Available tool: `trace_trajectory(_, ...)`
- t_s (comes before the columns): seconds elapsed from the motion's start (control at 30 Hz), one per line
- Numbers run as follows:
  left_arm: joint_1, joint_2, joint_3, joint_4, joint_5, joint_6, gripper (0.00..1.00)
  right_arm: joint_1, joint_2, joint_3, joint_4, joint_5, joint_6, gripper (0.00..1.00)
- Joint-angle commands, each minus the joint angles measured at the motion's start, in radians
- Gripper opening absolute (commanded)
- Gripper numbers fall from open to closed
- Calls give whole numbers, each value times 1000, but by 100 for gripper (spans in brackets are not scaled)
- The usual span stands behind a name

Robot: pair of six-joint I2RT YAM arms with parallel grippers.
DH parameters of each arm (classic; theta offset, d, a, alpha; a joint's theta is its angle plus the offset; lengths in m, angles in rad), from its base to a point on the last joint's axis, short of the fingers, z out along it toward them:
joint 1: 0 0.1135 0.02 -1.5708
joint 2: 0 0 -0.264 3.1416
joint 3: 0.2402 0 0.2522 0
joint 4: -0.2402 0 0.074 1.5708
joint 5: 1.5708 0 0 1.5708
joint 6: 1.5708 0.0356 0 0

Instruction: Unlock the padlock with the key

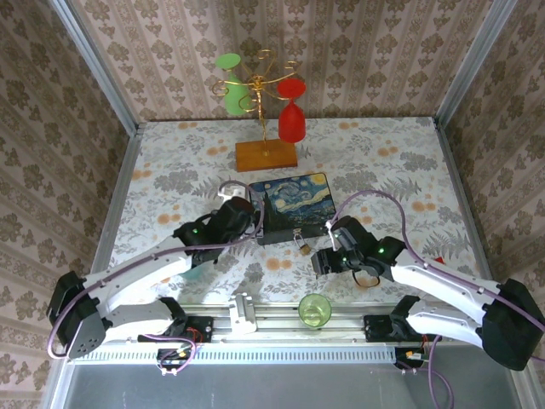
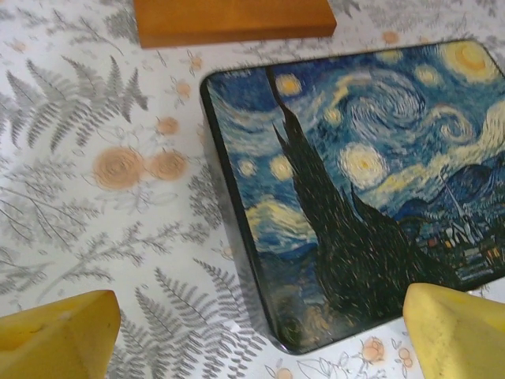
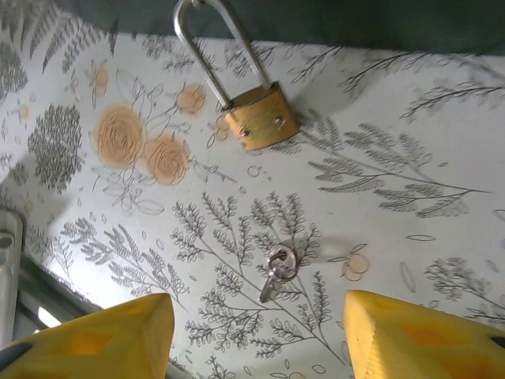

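Plainly, the padlock (image 3: 260, 117) hangs by its shackle from the latch on the front of the painted box (image 1: 294, 204). Its silver shackle runs up to the box's dark front edge and hooks into the latch there. The key (image 3: 278, 268) lies loose on the worktop a little nearer the arms, apart from the padlock and touched by nothing.

The right end effector (image 3: 256, 339) hangs above the key, its yellow fingers (image 3: 95, 339) spread wide to either side and holding nothing. The left end effector (image 2: 256, 339) sits at the box's near left corner, also spread wide and empty, one finger over the worktop and the other over the box's lid. Beyond the box is a wooden base (image 2: 233, 20).
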Motion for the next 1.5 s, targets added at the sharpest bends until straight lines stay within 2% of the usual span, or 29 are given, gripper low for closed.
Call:
trace_trajectory(0.0,-12,14,27,29,-4,-87,92,31,43,-20,40,-30,30,57)
trace_trajectory(0.3,-23,34,-5,79,-25,-108,92,58,231,6,73,-9,-41,48)
trace_trajectory(0.8,-14,37,-36,85,-33,-132,92,150,394,88,-2,177,-48,37)
trace_trajectory(1.13,3,28,-72,132,-15,-128,92,162,467,133,2,202,-62,17)
trace_trajectory(1.27,21,-1,-112,165,-10,-125,92,162,484,144,32,182,-72,2)
trace_trajectory(1.47,41,-58,-167,210,-1,-93,91,139,426,185,-17,197,-91,0)
